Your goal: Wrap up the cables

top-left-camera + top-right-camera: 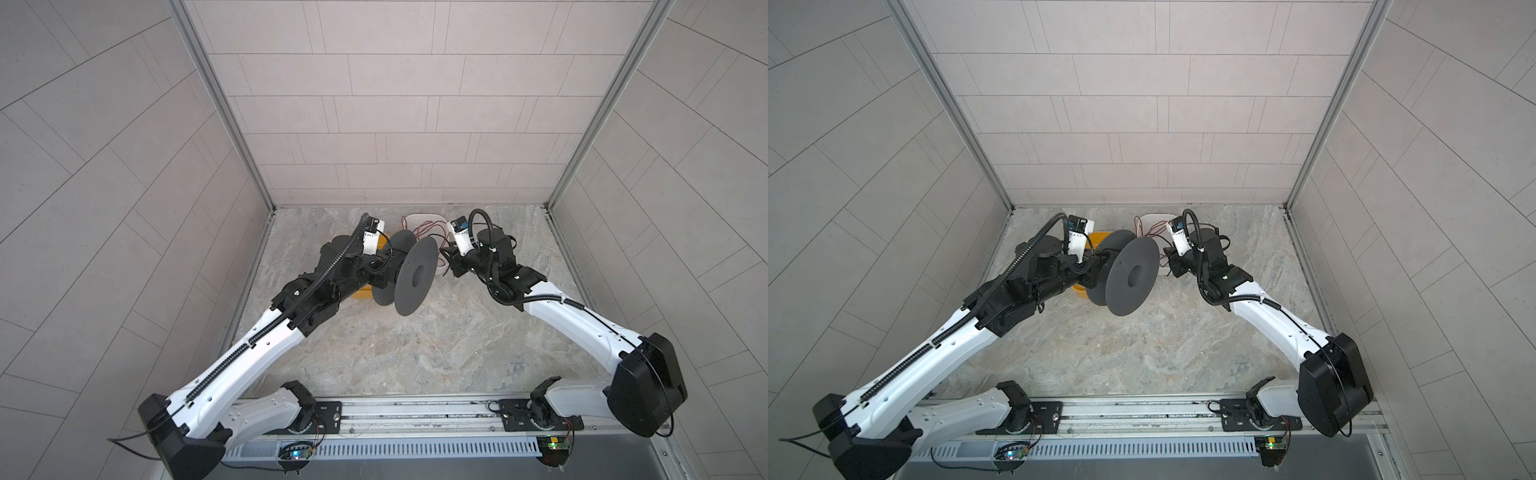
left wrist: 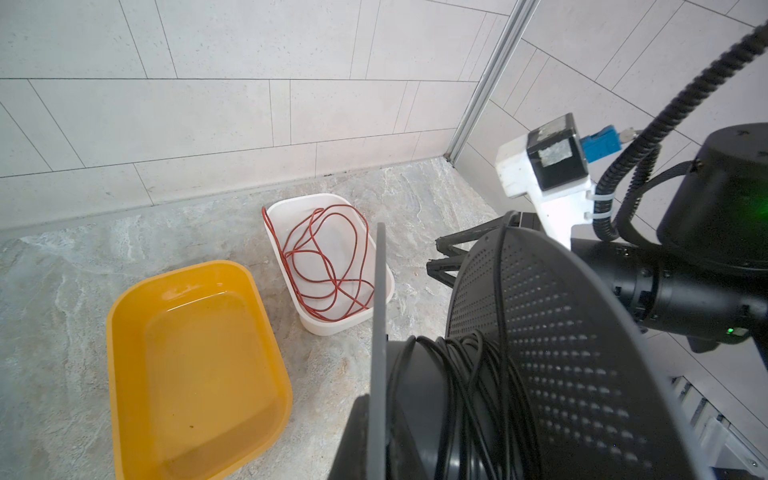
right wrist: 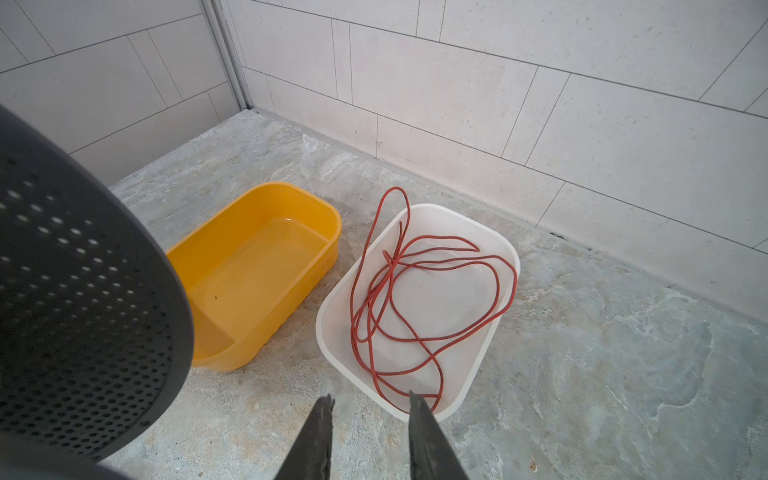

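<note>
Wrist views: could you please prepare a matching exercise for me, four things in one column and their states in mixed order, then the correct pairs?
Things:
1. yellow tub
2. white tub
3. black cable
4. right gripper

States:
A. open, holding nothing
B. wound on the spool
C. empty
D. holds the red wire

Pairs: 1-C, 2-D, 3-B, 4-A
</note>
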### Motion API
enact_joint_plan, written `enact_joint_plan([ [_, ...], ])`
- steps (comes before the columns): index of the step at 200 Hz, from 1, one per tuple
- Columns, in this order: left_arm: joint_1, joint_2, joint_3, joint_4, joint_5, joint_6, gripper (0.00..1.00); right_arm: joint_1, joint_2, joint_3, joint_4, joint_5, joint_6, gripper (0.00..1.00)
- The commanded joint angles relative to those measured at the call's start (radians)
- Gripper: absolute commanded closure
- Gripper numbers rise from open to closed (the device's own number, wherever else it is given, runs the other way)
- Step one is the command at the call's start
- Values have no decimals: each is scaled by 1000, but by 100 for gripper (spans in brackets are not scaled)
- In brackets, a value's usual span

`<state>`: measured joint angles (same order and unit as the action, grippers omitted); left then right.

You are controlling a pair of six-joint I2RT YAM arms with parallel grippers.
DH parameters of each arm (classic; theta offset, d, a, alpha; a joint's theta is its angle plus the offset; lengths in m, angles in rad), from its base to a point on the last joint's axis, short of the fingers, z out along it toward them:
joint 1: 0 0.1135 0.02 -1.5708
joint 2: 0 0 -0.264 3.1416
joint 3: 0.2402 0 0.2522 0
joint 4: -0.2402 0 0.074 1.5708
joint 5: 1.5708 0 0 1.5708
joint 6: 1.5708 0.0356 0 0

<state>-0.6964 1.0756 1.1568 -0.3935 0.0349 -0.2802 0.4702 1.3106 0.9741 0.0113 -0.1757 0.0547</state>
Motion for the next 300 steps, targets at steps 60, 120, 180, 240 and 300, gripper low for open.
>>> enact_joint_plan([
  [60, 7, 8, 96, 43, -23, -32, 100, -3, -70, -153, 143, -28, 65, 89],
  [120, 42, 16, 84, 97, -12, -112, 100, -4, -67, -250, 237, -52, 138, 100],
  [180, 96, 30, 14, 240, 29, -287, 100, 30, -36, -312, 305, -61, 226, 100],
  [240, 98, 17, -91, 377, -149, -390, 100, 182, -15, -311, 298, 21, 234, 100],
  [300, 98, 19, -132, 419, -209, -399, 100, 323, 10, -278, 296, 85, 234, 100],
])
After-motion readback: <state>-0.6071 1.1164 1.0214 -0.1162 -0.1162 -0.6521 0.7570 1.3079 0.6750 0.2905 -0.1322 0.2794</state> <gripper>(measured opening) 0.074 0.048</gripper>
